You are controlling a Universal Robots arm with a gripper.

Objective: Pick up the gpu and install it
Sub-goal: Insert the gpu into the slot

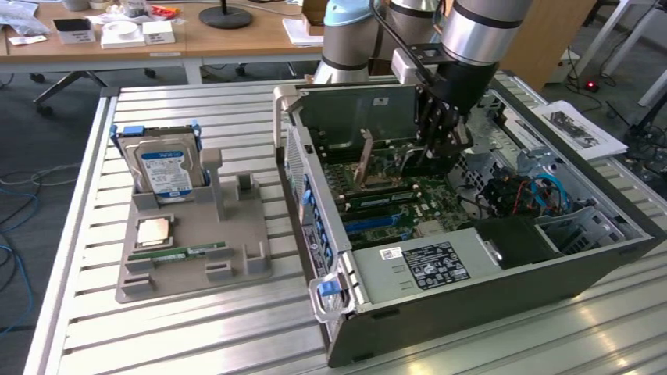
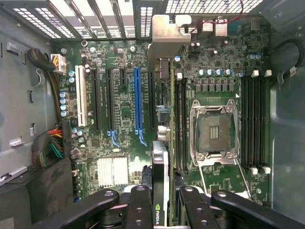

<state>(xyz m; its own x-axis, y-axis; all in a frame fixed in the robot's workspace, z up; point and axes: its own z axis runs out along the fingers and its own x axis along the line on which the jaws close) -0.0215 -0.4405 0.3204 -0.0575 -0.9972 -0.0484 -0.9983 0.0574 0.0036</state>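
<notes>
Gripper (image 2: 162, 206) clenched on the gpu (image 2: 160, 167) along its upper edge | card hangs edge-on over the motherboard (image 2: 125, 119) slots inside the open case (image 1: 501, 291), bracket toward the case's rear wall | I judge it light, stiff, fragile: hold the board edges, avoid components.

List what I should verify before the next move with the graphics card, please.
1. Grip: pincer shut on the gpu, fingers on both faces: ok.
2. Place: gpu inside the computer case, above the motherboard: ok.
3. Direction: metal bracket points to the rear slot openings: ok.
4. Alignment over a slot: cannot tell, the card hides it.
5. Seated in a slot: cannot tell.
6. Cable bundle lies away from the card: ok.
</notes>
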